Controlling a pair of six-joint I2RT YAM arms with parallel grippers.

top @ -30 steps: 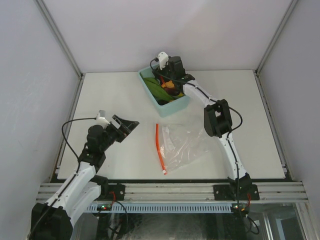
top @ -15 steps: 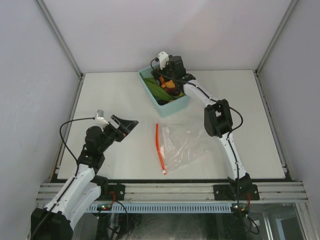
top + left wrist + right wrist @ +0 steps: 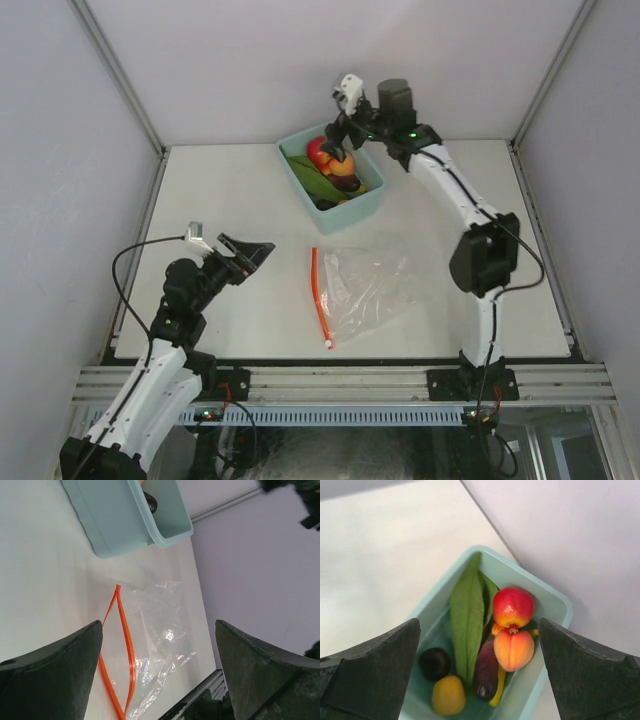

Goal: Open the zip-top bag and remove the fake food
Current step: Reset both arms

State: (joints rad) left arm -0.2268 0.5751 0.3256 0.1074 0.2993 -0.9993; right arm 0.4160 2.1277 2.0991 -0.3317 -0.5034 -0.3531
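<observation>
The zip-top bag [image 3: 368, 288] lies flat and crinkled on the table, its red-orange zipper strip [image 3: 320, 295] on the left. In the left wrist view the bag [image 3: 160, 640] has its two zipper strands [image 3: 125, 650] parted. The fake food sits in the teal bin [image 3: 352, 213]: a red apple [image 3: 513, 605], an orange-red peach [image 3: 514, 650], a long green piece [image 3: 467, 625], a purple eggplant [image 3: 485, 672] and a yellow piece [image 3: 448, 695]. My right gripper [image 3: 336, 143] [image 3: 480, 622] hangs open above the bin, holding nothing. My left gripper [image 3: 256, 250] [image 3: 159, 625] is open, left of the bag.
The teal bin [image 3: 555, 605] stands at the back of the table near the rear wall. A small dark round item [image 3: 434, 662] also lies in it. A metal rail [image 3: 340, 385] runs along the near table edge.
My right gripper has opened wide and risen out of the bin, the arm swinging up and right; the peach now lies in the bin. My left arm has barely moved.
</observation>
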